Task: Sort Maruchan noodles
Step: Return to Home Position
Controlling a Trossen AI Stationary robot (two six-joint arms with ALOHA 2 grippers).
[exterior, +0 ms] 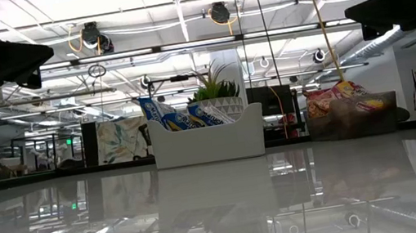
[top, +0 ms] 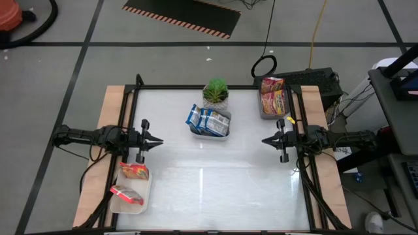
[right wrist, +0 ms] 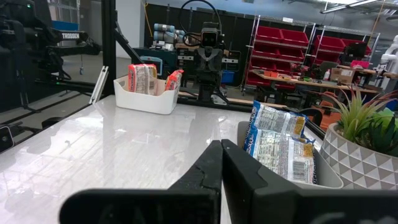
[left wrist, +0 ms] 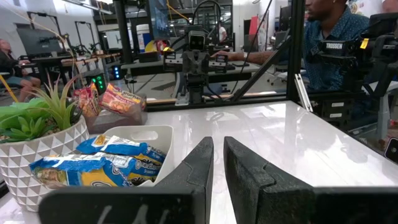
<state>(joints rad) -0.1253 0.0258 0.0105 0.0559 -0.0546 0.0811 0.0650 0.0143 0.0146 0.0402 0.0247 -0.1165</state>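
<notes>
Blue-white noodle packets (top: 209, 121) stand in a white tray (top: 210, 135) at the table's far middle, also seen as blue-white packets (left wrist: 106, 158) (right wrist: 280, 140) in the wrist views. Pink-red and yellow packets (top: 273, 94) fill a grey tray (top: 262, 112) at the far right corner. Orange-red packets (top: 132, 172) lie in a white tray (top: 140, 207) at the near left. My left gripper (top: 160, 140) hovers at the left side and my right gripper (top: 264, 140) at the right side. They point at each other, both shut on nothing.
A potted green plant (top: 215, 93) in a white patterned pot stands just behind the middle tray. The glossy white table top (top: 209, 183) lies bare between the two grippers and toward the near edge. A black frame (top: 196, 87) borders the table. People sit at desks beyond it.
</notes>
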